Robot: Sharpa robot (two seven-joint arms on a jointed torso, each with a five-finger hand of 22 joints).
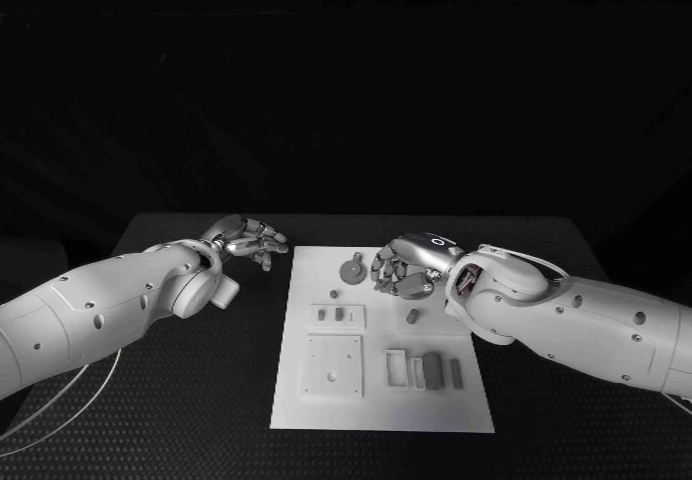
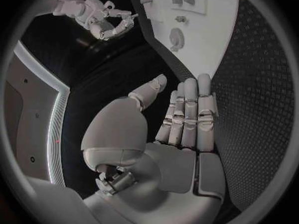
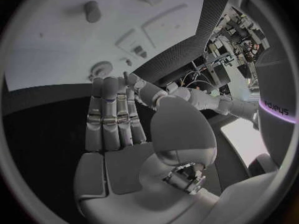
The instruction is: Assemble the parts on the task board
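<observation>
The task board point(image 1: 382, 400) is a long white plate in the middle of the black table point(image 1: 216, 400). Its long side runs from the near edge to the far edge. The head view shows the grey parts on it: a round part point(image 1: 352, 270) near the far end, a small peg point(image 1: 413, 316) in the middle, and tall blocks point(image 1: 433, 368) standing by the right edge.

The left hand point(image 1: 251, 239) is over bare table just past the board's left edge. The left wrist view shows its fingers point(image 2: 190, 112) straight and side by side, holding nothing.

The right hand point(image 1: 405, 268) is over the board's far right corner, near the round part. The right wrist view shows it with thumb and fingertips pinched together, most likely on a small part.
</observation>
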